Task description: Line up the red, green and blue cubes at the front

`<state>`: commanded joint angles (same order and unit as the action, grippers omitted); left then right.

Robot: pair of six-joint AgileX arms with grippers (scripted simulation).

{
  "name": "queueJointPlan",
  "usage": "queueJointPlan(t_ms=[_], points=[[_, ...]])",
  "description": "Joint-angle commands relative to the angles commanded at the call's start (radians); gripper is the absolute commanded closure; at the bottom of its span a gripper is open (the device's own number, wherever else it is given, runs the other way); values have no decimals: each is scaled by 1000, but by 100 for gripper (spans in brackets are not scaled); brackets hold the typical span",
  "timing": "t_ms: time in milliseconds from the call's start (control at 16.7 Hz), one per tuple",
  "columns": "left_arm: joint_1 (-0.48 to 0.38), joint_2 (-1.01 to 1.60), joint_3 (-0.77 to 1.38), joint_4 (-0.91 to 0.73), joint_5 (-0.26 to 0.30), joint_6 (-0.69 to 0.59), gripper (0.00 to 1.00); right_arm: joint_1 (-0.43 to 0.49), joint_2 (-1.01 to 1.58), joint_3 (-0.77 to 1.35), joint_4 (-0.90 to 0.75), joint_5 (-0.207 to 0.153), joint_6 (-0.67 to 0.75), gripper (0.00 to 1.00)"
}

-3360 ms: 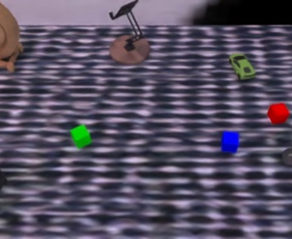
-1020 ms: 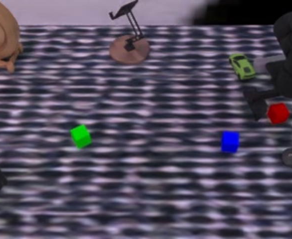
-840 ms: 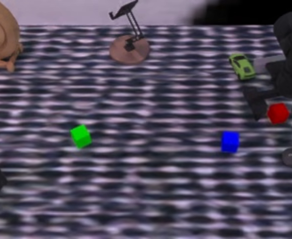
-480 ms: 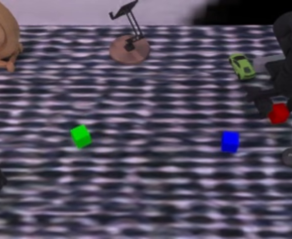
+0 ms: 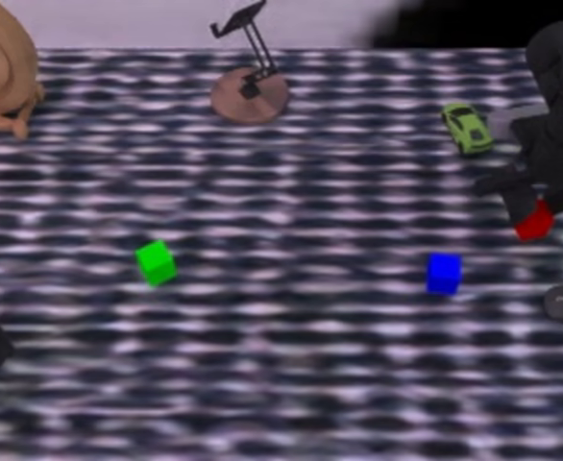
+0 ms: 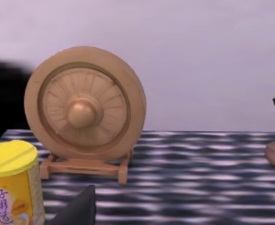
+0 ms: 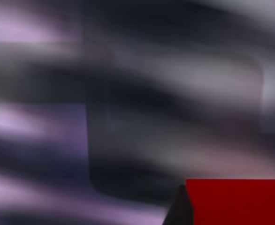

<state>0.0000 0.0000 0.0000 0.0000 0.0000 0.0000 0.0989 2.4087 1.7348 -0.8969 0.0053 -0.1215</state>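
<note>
A table (image 5: 291, 365) carries a cloth patterned in rippling bands of dark navy and pale lilac, running across its whole width from the left edge to the right edge. Behind its far edge rises a plain, pale lilac-grey wall (image 6: 198, 61), smooth and evenly lit. Toward the far right corner the backdrop turns to a black patch (image 5: 454, 24).

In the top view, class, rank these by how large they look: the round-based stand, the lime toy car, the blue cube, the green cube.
1. Round-based stand, clearly largest.
2. Lime toy car.
3. Blue cube and green cube: they look alike, so no ranking between them.
</note>
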Motion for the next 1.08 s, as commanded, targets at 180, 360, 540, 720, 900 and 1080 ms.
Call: queueJointPlan(t_ms=[180, 360, 540, 720, 900, 1080], points=[[0, 0, 0, 0, 0, 0, 0, 0, 0, 0, 0, 0, 0, 100], [0, 0, 0, 0, 0, 0, 0, 0, -45, 28, -30, -6, 2, 100], [0, 0, 0, 0, 0, 0, 0, 2, -76, 92, -134, -7, 3, 100], [0, 0, 0, 0, 0, 0, 0, 6, -112, 153, -229, -6, 2, 100], [0, 0, 0, 0, 0, 0, 0, 7, -121, 161, -241, -6, 2, 100], [0, 0, 0, 0, 0, 0, 0, 14, -114, 164, -242, -6, 17, 100]])
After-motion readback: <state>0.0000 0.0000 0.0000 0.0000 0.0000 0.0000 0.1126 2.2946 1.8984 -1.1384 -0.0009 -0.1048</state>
